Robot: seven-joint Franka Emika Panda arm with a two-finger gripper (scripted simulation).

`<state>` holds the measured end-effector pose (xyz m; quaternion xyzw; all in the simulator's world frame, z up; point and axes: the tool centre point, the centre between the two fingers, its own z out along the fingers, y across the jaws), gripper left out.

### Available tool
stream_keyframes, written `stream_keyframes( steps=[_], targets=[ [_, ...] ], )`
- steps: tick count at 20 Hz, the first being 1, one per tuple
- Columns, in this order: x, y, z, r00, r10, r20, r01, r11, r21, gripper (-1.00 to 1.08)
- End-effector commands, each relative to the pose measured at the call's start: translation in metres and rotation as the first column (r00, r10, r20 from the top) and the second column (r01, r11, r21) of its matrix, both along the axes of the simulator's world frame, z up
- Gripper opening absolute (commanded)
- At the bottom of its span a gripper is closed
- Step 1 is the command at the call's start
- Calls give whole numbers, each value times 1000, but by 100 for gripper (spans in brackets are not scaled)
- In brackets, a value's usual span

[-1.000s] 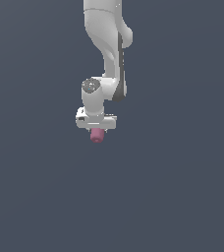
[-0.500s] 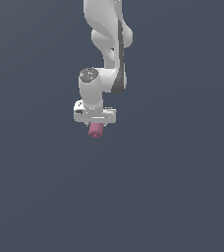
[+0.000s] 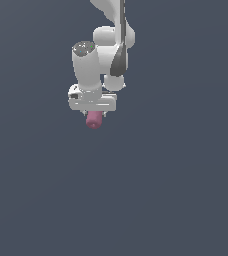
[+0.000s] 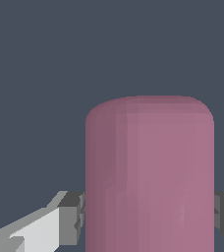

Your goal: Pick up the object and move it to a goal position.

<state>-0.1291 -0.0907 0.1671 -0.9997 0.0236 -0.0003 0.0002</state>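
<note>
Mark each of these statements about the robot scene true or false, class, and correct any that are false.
1. The gripper holds the pink cylinder. True.
2. The pink cylinder is wider than the gripper body. False: in the exterior view it is narrower than the white gripper.
3. In the wrist view, a finger sits on each side of the cylinder. True.
4. The cylinder lies loose, apart from the arm. False: it hangs between the fingers, below the gripper.
5. The cylinder's free end has sharp corners. False: its corners are rounded.
</note>
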Motion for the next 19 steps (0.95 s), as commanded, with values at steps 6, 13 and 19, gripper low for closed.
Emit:
stream_keyframes(
  steps=[6, 13, 19],
  targets=[
    [-7, -6, 60, 1000, 0, -1, 0, 1000, -1, -100],
    [-9, -9, 93, 1000, 1, -1, -1, 1000, -1, -100],
    [-9, -10, 102, 1000, 1, -1, -1, 1000, -1, -100]
  ],
)
